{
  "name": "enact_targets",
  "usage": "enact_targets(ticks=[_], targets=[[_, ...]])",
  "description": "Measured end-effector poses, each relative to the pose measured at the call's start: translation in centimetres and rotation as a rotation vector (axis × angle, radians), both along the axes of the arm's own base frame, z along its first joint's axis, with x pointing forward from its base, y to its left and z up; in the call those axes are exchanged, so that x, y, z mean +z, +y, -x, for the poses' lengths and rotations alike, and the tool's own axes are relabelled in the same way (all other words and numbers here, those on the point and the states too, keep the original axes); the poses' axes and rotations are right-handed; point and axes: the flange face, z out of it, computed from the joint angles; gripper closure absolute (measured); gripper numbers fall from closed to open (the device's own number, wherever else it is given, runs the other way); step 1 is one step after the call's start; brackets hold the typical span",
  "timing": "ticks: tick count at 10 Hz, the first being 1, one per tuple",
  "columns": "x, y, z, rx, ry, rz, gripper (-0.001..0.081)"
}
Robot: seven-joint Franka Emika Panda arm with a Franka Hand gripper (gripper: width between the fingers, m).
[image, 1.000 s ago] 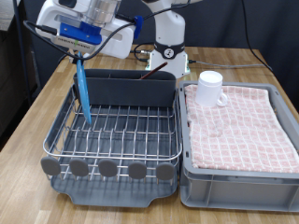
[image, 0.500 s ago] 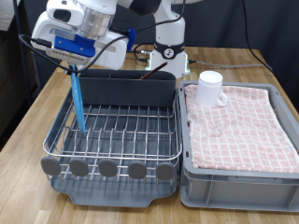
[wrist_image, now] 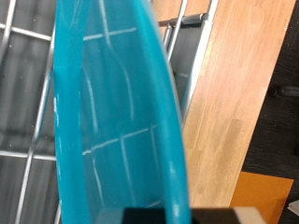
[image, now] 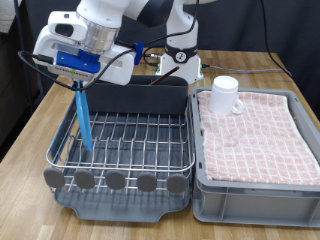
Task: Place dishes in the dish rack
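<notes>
Gripper (image: 79,84), upper left of exterior frame, clamps light-blue plate (image: 84,118) on edge, vertical to fit dish rack (image: 120,135) wire slots.

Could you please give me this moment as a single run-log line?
end effector: holds light-blue plate on edge | plate: over dish rack wire grid, exterior view's left | mug: on towel in bin

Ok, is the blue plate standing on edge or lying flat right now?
On edge. The light-blue plate hangs vertically from the claw, its lower rim down at the dish rack wire grid.
</notes>
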Motion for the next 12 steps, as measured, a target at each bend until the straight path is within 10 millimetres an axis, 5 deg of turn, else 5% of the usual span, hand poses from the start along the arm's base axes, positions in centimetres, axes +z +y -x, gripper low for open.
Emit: enact_targets(ticks=[3,4,5,7,8,9,12], targets=[[-0.5,-0.1,-0.1,-0.068,-0.007,-0.034,0.0768],[-0.6,0.0,-0.1,-0.079,-0.009,-0.040,0.0578],[-0.6,0.1,-0.1,-0.085,-0.009,-0.042,0.0578],[-0.7,0.3,-0.1,-0.095,-0.003,-0.047,0.0255],[-0.7,0.5,-0.2,-0.103,-0.006,-0.058,0.0255],[-0.6,0.6,-0.3,-0.120,-0.013,-0.078,0.0081],[1.5,0.9,-0.5,-0.164,-0.011,-0.123,0.0009]])
